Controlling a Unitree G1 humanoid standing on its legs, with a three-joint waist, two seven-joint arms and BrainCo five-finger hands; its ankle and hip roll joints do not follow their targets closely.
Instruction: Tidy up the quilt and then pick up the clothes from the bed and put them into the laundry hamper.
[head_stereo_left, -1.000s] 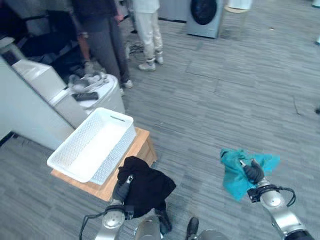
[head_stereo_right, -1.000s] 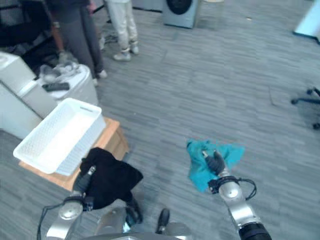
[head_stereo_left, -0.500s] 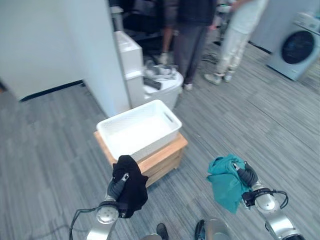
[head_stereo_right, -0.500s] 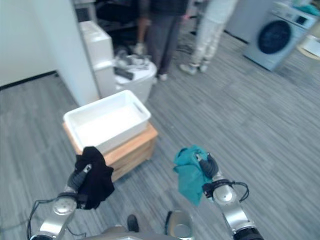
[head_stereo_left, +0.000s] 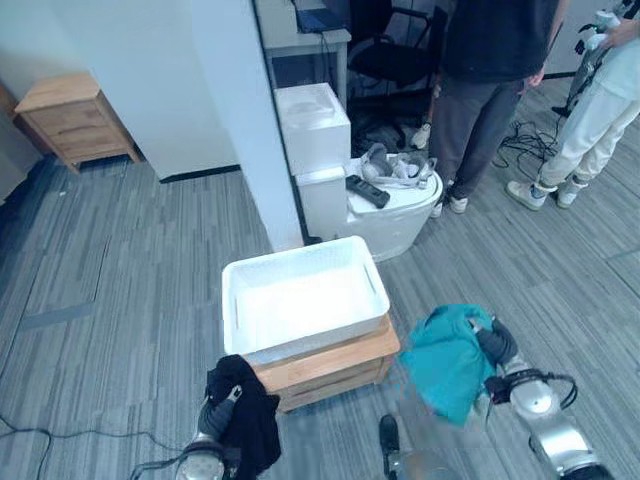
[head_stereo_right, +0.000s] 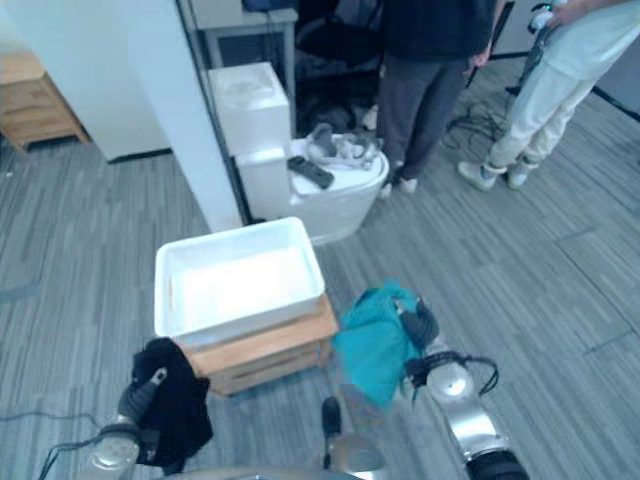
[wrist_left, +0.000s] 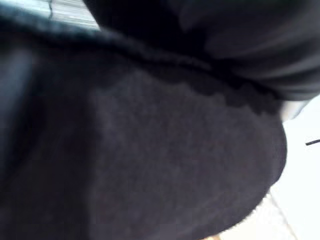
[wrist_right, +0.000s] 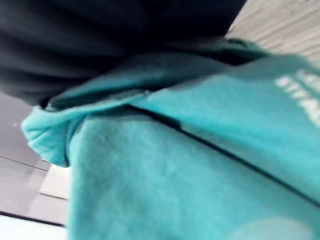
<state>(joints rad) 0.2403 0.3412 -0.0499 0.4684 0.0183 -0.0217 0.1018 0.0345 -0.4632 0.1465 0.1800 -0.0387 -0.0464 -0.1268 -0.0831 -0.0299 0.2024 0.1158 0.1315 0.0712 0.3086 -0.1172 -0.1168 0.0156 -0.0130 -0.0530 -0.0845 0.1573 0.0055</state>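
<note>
A white laundry hamper (head_stereo_left: 300, 300) stands empty on a low wooden stand (head_stereo_left: 335, 362) just ahead of me. My left hand (head_stereo_left: 219, 412) is shut on a black garment (head_stereo_left: 248, 420) that hangs at the stand's near left corner. My right hand (head_stereo_left: 496, 343) is shut on a teal garment (head_stereo_left: 445, 360), held to the right of the stand at about the hamper's height. The black cloth (wrist_left: 150, 150) covers the left wrist view, and the teal cloth (wrist_right: 190, 165) covers the right wrist view.
A white round unit (head_stereo_left: 385, 205) with a remote and a headset on top stands behind the hamper, beside a white wall corner (head_stereo_left: 250, 120). Two people (head_stereo_left: 495, 60) stand at the back right. A wooden nightstand (head_stereo_left: 75, 118) sits far left.
The camera has swung, so the hamper now lies straight ahead and closer. Both hands still hold their garments; the teal one is nearer the stand's right side.
</note>
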